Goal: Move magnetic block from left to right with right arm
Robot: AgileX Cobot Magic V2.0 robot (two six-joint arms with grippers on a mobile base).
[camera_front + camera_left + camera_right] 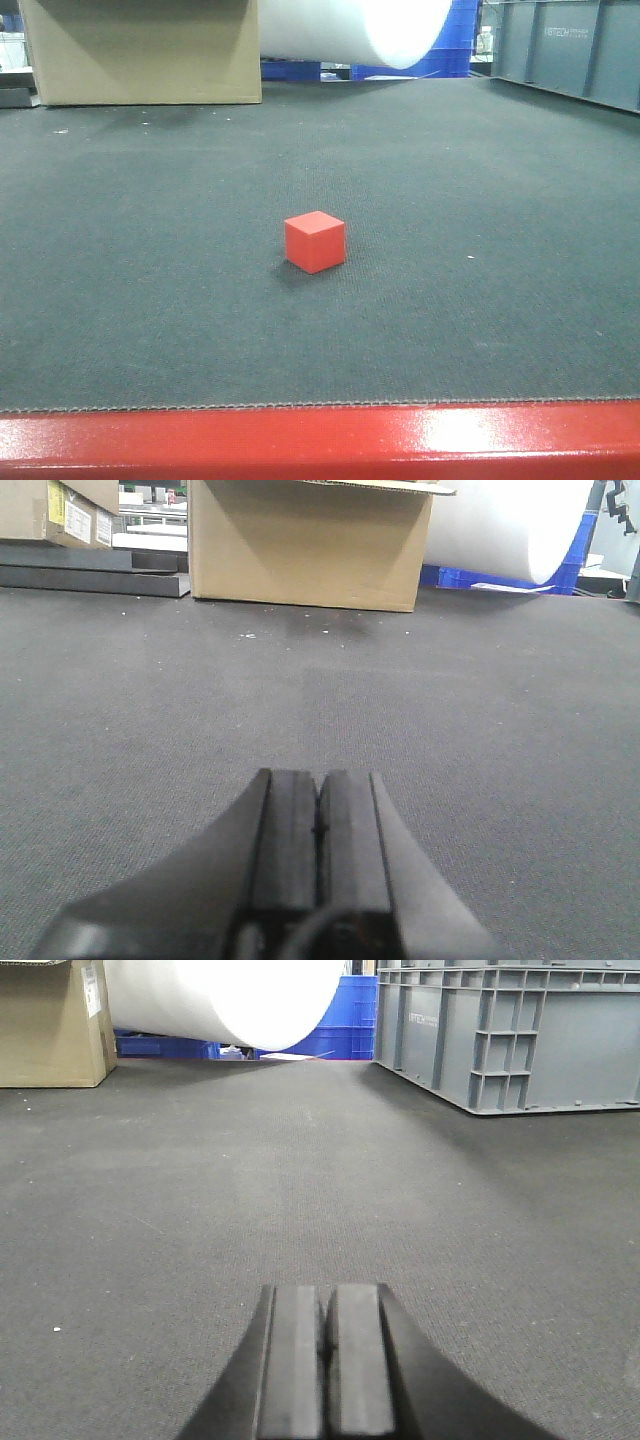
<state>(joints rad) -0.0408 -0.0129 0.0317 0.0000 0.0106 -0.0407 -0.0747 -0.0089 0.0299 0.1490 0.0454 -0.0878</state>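
Observation:
The magnetic block (315, 241), a small matte red cube, rests on the dark grey mat near the middle of the front view. No arm or gripper shows in that view. In the left wrist view my left gripper (319, 776) is shut, pads pressed together with nothing between them, well above bare mat. In the right wrist view my right gripper (326, 1290) is likewise shut and empty above bare mat. The block appears in neither wrist view.
A cardboard box (140, 50) stands at the back left, a white roll (355, 30) lies behind the middle, and a grey plastic crate (575, 45) lines the back right. A glossy red table-edge strip (320, 440) runs along the front.

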